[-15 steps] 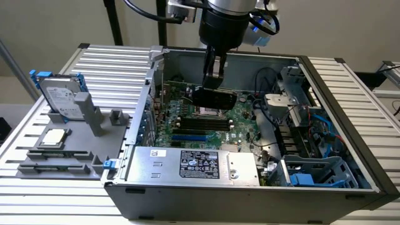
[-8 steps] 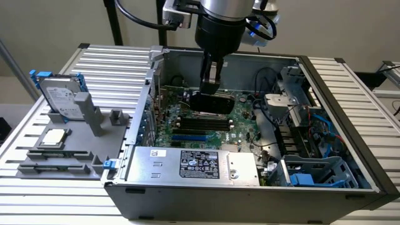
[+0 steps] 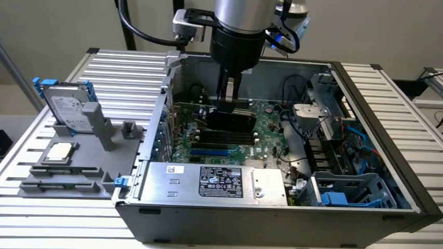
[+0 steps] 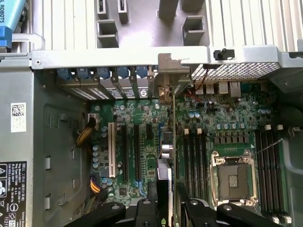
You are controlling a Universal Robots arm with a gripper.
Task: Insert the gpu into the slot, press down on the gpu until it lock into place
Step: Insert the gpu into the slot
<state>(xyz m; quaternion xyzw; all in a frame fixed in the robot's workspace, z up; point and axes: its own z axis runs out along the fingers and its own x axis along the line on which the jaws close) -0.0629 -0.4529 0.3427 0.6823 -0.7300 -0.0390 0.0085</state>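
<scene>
Item 1, claw (image 4: 165,190): I read it as clamped on the gpu, with fingers (image 4: 150,196) on either face of the card and the arm reaching straight down into the open case (image 3: 360,155)

Item 2, gpu (image 4: 165,158): upright on its long edge and seen edge-on from the wrist. Its upper edge is pinched in the claw. Its metal bracket (image 4: 165,87) sits at the case's rear wall, in line with the row of blue tabs (image 4: 109,73). In the exterior view it hangs directly under the claw as a black slab over the board (image 3: 266,129)

Item 3, slot (image 3: 211,153): a blue strip on the board, uncovered in the exterior view, lying between the gpu and the PSU (image 3: 215,181) and nearer the PSU. I cannot tell whether the card's lower edge touches the board

Item 4, memory strips (image 4: 194,161): just beside the gpu, on the side away from the PSU, with the socket (image 4: 234,177) beyond them

Item 5, drive (image 3: 66,106): outside the case, on the grey tray (image 3: 83,155) at the exterior view's left
</scene>
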